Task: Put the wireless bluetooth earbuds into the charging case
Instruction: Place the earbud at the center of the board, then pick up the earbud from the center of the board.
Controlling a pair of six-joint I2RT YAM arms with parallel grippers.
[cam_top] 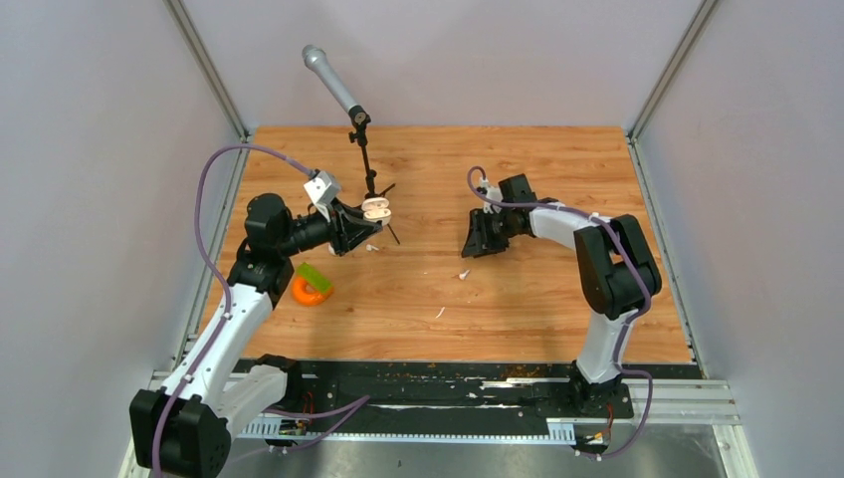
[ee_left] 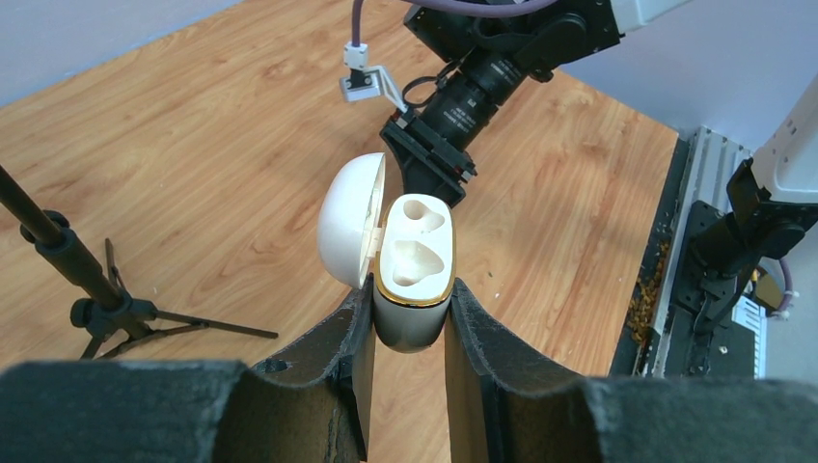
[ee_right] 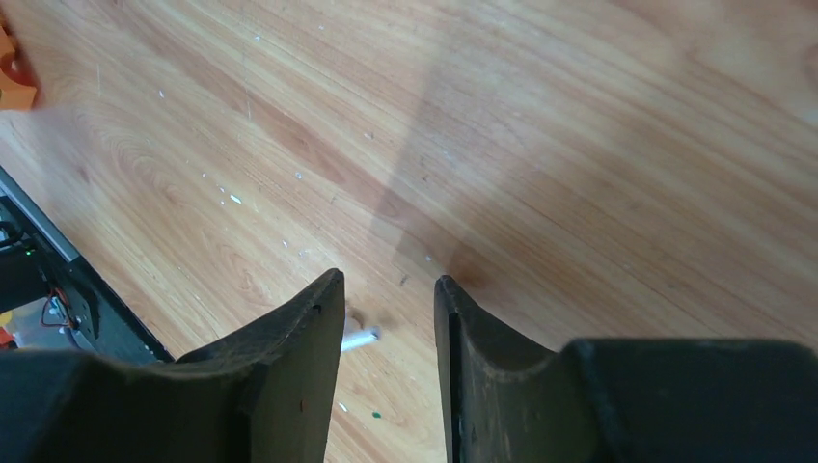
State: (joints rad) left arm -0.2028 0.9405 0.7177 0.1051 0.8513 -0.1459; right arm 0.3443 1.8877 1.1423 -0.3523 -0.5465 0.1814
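My left gripper (ee_left: pixel 411 289) is shut on the base of the charging case (ee_left: pixel 415 253) and holds it above the table. The case is upright, its lid (ee_left: pixel 345 227) swung open to the left, and its two tan wells are empty. From above, the case (cam_top: pixel 376 209) sits at the tip of my left gripper (cam_top: pixel 364 221). My right gripper (ee_right: pixel 386 285) hangs low over the wood, jaws apart and holding nothing. A small blurred white stem, apparently one of the earbuds (ee_right: pixel 363 339), shows below between the fingers, half hidden by the left finger. It appears from above as a white speck (cam_top: pixel 464 274).
A microphone on a small black tripod (cam_top: pixel 354 112) stands just behind the left gripper; its legs (ee_left: pixel 106 309) show in the left wrist view. An orange ring with a green block (cam_top: pixel 312 284) lies near the left arm. White scraps (cam_top: pixel 439 313) dot the wood. The right arm (ee_left: pixel 473 96) faces the case.
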